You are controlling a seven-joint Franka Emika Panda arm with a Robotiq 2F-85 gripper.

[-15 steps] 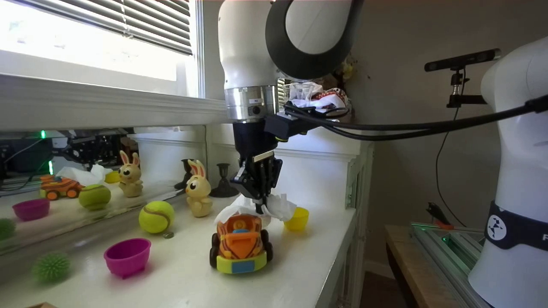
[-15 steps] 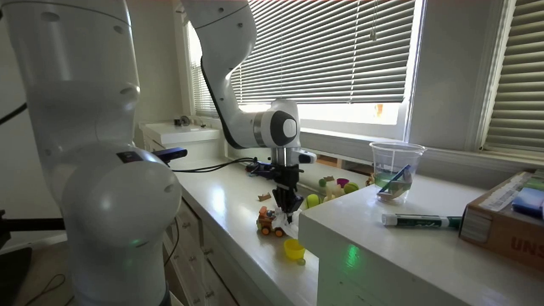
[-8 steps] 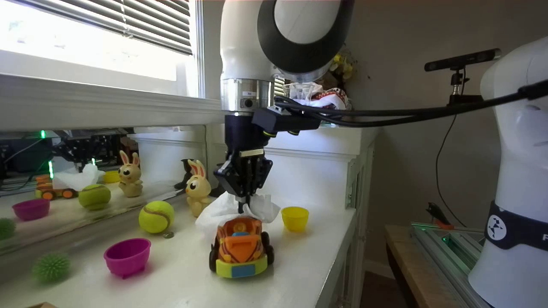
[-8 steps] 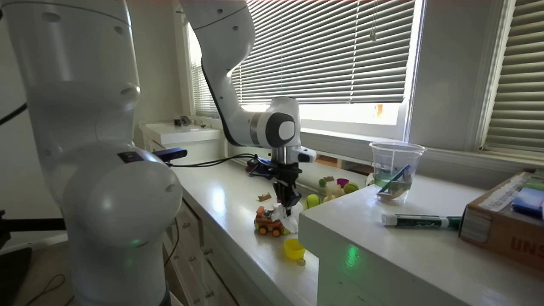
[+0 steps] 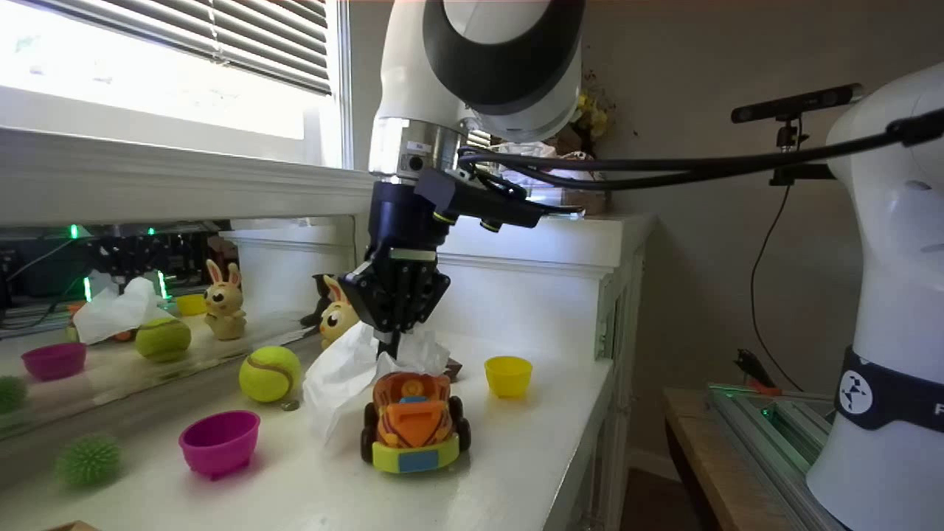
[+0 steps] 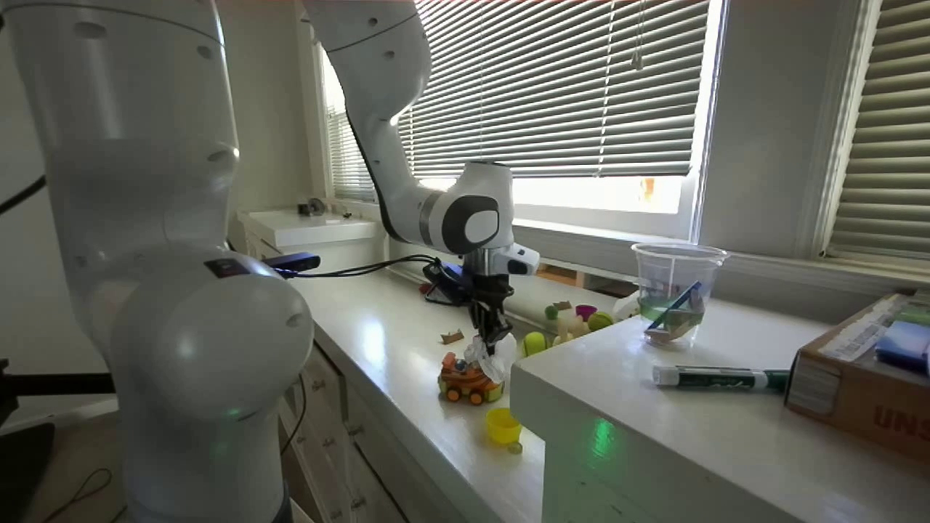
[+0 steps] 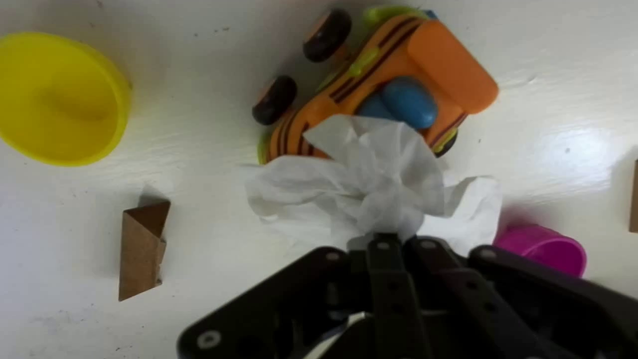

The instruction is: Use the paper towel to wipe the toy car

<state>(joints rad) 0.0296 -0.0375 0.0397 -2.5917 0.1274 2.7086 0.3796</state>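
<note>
- Car (image 5: 415, 426): standing upright near the yellow cup (image 5: 509, 377).
- Pinching the towel (image 7: 394, 184) between narrowed jaws of the gripper (image 5: 388, 351), over the car's side away from the yellow cup; touching or just clearing, impossible to tell.
- Possibly rolling the car toward the yellow cup, from pushing sideways.
- Possibly wiping nothing, from only brushing past with limp folds.
- Possibly scraping with bare jaws, from pressing too low through thin towel.
- Possibly tearing the towel, from snagging an edge.

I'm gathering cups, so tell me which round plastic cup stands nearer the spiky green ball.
The magenta round plastic cup, next to the spiky green ball; in an exterior view, the yellow round plastic cup stands beyond the orange toy car.
</note>
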